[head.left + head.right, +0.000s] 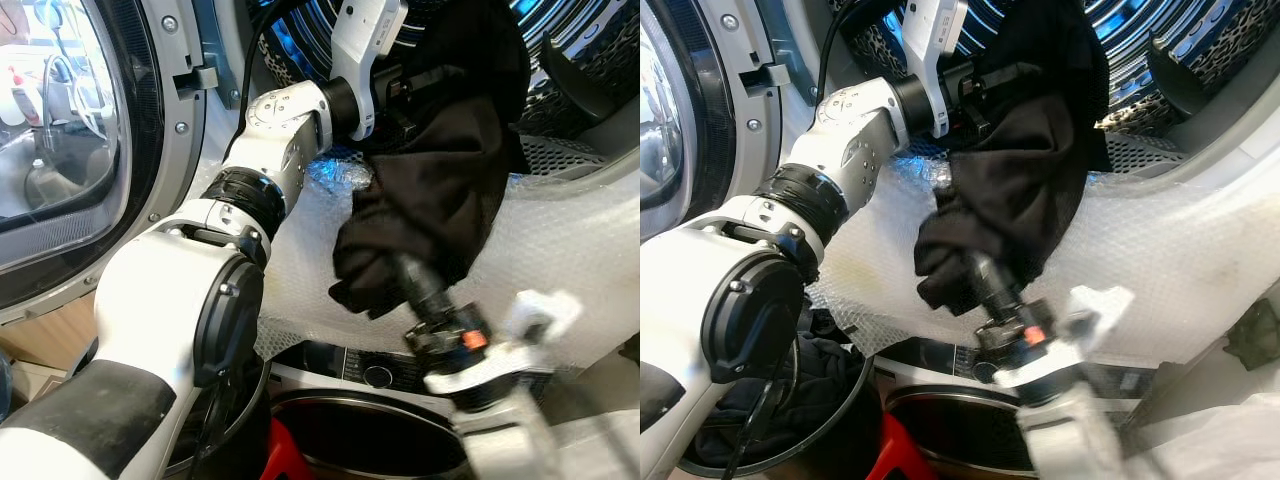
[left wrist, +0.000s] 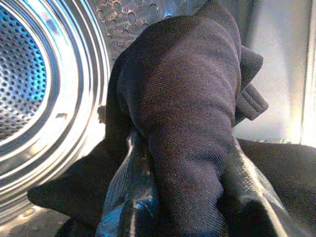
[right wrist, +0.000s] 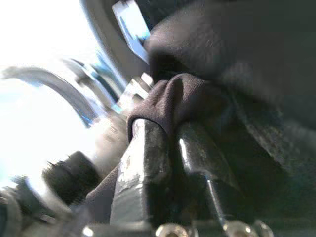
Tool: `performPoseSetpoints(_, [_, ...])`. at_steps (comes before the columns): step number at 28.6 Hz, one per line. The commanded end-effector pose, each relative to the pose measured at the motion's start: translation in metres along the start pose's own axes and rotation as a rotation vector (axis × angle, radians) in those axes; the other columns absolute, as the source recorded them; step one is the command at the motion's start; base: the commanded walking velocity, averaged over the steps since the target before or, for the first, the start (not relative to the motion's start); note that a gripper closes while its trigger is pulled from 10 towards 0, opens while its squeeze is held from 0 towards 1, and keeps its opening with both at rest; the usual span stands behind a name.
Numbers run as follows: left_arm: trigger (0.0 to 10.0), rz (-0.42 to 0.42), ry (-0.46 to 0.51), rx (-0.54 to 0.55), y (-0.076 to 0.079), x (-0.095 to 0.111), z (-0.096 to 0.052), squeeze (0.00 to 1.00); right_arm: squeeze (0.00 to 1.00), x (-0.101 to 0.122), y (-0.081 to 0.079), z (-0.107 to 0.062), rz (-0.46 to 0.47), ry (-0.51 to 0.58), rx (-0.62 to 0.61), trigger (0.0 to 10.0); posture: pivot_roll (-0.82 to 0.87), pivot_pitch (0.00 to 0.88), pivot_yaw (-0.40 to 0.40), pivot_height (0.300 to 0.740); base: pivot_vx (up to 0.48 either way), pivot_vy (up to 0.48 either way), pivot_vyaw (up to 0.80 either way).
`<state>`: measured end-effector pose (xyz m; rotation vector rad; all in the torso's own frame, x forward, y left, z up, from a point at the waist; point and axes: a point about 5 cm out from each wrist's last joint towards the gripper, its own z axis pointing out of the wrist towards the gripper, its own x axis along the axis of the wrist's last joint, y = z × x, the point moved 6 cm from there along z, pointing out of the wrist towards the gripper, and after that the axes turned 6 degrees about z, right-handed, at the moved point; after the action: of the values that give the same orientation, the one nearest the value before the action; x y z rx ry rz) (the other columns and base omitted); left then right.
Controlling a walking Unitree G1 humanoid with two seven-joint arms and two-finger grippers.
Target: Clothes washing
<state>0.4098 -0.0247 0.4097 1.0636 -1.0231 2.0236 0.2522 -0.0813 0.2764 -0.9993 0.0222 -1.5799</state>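
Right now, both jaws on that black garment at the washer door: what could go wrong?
1. Left gripper and right gripper both clamp the black garment. If they pull apart, the fabric may stretch or tear.
2. The garment's lower part hangs outside the drum over the bubble wrap at the opening. It could snag there or slip out.

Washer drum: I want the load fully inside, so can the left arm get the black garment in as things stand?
Probably yes. The left gripper is shut on the black garment at the drum mouth, nothing blocking it.
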Motion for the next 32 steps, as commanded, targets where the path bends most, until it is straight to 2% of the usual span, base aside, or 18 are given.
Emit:
performPoseSetpoints(1, [10.0,-0.059,0.069,-0.017,-0.005,0.02,-0.001,0.0,0.0,0.012,-0.022,0.004,0.041,0.019,0.115,0.0,-0.03,0.059,0.046,0.74,0.0,0.0,0.0])
performPoseSetpoints(4, [10.0,-0.14,0.139,-0.081,-0.001,0.036,0.0,0.0,0.0,0.027,-0.027,0.006,0.08,0.068,0.156,0.0,-0.03,0.058,0.045,0.74,0.0,0.0,0.0])
performPoseSetpoints(6, [10.0,-0.197,0.198,-0.147,0.003,0.051,0.0,0.0,0.0,0.046,-0.029,0.014,0.123,0.147,0.186,0.0,-0.03,0.055,0.046,0.74,0.0,0.0,0.0])
performPoseSetpoints(9, [10.0,-0.265,0.256,-0.204,0.005,0.064,-0.002,0.0,0.0,0.055,-0.027,0.025,0.143,0.185,0.205,0.0,-0.03,0.053,0.048,0.74,0.0,0.0,0.0])
performPoseSetpoints(10, [10.0,-0.265,0.256,-0.204,0.005,0.064,-0.002,0.0,0.0,0.055,-0.027,0.025,0.143,0.185,0.205,0.0,-0.03,0.053,0.048,0.74,0.0,0.0,0.0])
performPoseSetpoints(12, [10.0,-0.244,0.24,-0.249,0.01,0.063,-0.004,0.0,0.0,0.054,-0.022,0.036,0.149,0.198,0.191,0.0,-0.03,0.053,0.051,0.74,0.0,0.0,0.0])
performPoseSetpoints(16, [10.0,-0.213,0.191,-0.315,0.017,0.057,-0.006,0.0,0.0,0.049,-0.021,0.048,0.158,0.189,0.202,0.0,-0.02,0.051,0.053,0.74,0.0,0.0,0.0])
performPoseSetpoints(22, [10.0,-0.2,0.164,-0.385,0.024,0.053,-0.009,0.0,0.0,0.028,-0.015,0.075,0.185,0.162,0.19,0.0,0.0,0.048,0.058,0.74,0.0,0.0,0.0])
performPoseSetpoints(24, [10.0,-0.146,0.126,-0.401,0.026,0.05,-0.01,0.0,0.0,0.014,-0.005,0.089,0.165,0.146,0.142,0.0,0.0,0.048,0.062,0.74,0.0,0.0,0.0])
performPoseSetpoints(26, [10.0,-0.123,0.107,-0.405,0.026,0.049,-0.011,0.0,0.0,0.01,0.005,0.095,0.17,0.159,0.09,0.0,0.01,0.047,0.066,0.74,0.0,0.0,0.0])
performPoseSetpoints(28, [10.0,-0.115,0.104,-0.404,0.025,0.05,-0.011,0.0,0.0,0.008,0.008,0.096,0.171,0.16,0.077,0.0,0.02,0.045,0.065,0.74,0.0,0.0,0.0])
performPoseSetpoints(29, [10.0,-0.08,0.087,-0.396,0.023,0.05,-0.011,0.0,0.0,0.006,0.015,0.096,0.154,0.157,0.046,0.0,0.03,0.046,0.065,0.74,0.0,0.0,0.0])
performPoseSetpoints(32, [10.0,-0.034,0.065,-0.389,0.021,0.05,-0.012,0.0,0.0,0.004,0.018,0.095,0.154,0.154,0.033,0.0,0.04,0.046,0.064,0.74,0.0,0.0,0.0])
